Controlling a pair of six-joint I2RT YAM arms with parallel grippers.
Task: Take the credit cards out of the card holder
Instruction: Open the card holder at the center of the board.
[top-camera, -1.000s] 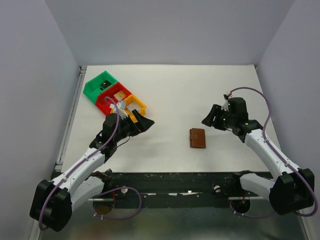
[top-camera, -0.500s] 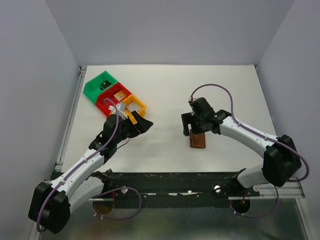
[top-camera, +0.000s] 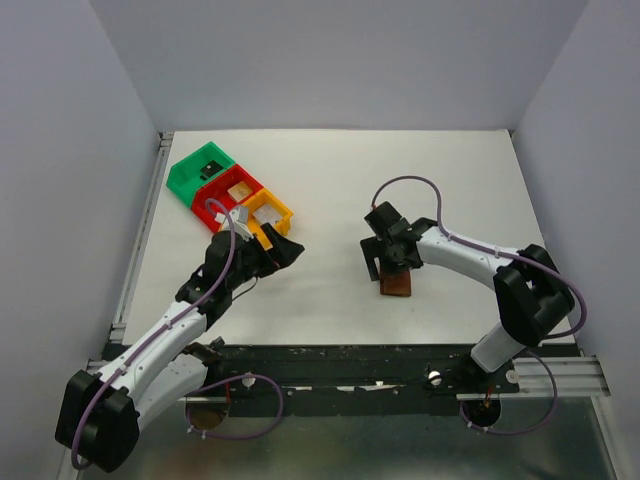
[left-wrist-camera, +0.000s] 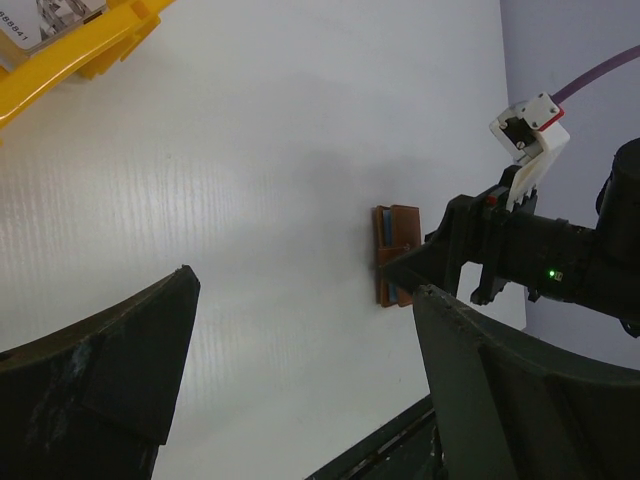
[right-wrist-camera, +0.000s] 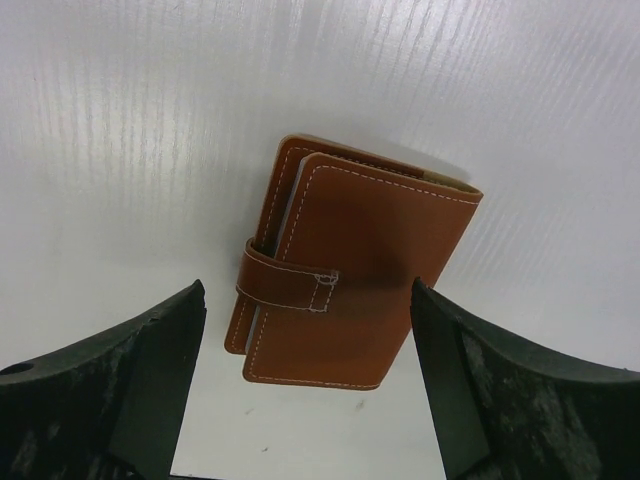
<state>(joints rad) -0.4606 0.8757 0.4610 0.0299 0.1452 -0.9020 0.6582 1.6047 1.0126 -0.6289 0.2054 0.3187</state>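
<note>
We have nothing done yet: the wallet (right-wrist-camera: 350, 270) lies shut on the worktop (top-camera: 330, 190), right of centre in the overhead view, tab (right-wrist-camera: 285, 283) fastened, no cards out. Our right fingers (right-wrist-camera: 140, 390) straddle it, spread wide; our left fingers (left-wrist-camera: 110, 390) gape empty.

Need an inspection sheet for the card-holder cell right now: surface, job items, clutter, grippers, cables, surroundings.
Surface: white table, flat, nothing spilled seen.
Job's things: card holder closed, tab fastened, lying flat right of centre; credit cards: none seen outside it.
Clutter: green bin, red bin and yellow bin in a row at far left; white square pieces in red and yellow.
Grippers: left gripper open, empty, near the yellow bin; right gripper open, jaws straddling the card holder, not clamped.
Cables: purple cables loop along both arms.
Surroundings: plain walls on three sides; black rail at near edge.
</note>
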